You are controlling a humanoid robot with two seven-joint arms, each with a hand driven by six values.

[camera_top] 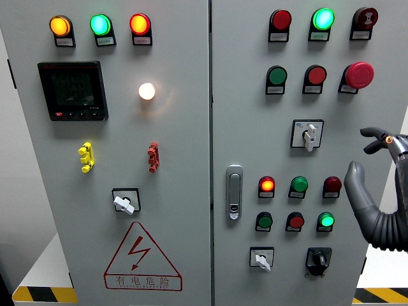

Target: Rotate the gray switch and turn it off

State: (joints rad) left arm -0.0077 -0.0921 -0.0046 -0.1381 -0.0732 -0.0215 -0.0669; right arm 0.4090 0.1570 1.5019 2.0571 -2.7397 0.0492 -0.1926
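Observation:
Three grey-white rotary switches sit on the grey cabinet. One (pixel 310 136) is on the right door at mid height, its handle pointing down. Another (pixel 125 203) is on the left door, turned toward the lower right. The third (pixel 261 259) is low on the right door, also angled toward the lower right. My right hand (pixel 363 153) hovers at the right edge, open, with its thumb up and fingers relaxed. It is to the right of the mid-height switch and touches nothing. The left hand is out of view.
A black rotary knob (pixel 318 259) sits beside the low switch. A red mushroom stop button (pixel 359 75) is above my hand. Indicator lamps (pixel 298 185) and push buttons fill the right door. The door handle (pixel 234 192) is near the seam, and a meter display (pixel 72 90) is on the left door.

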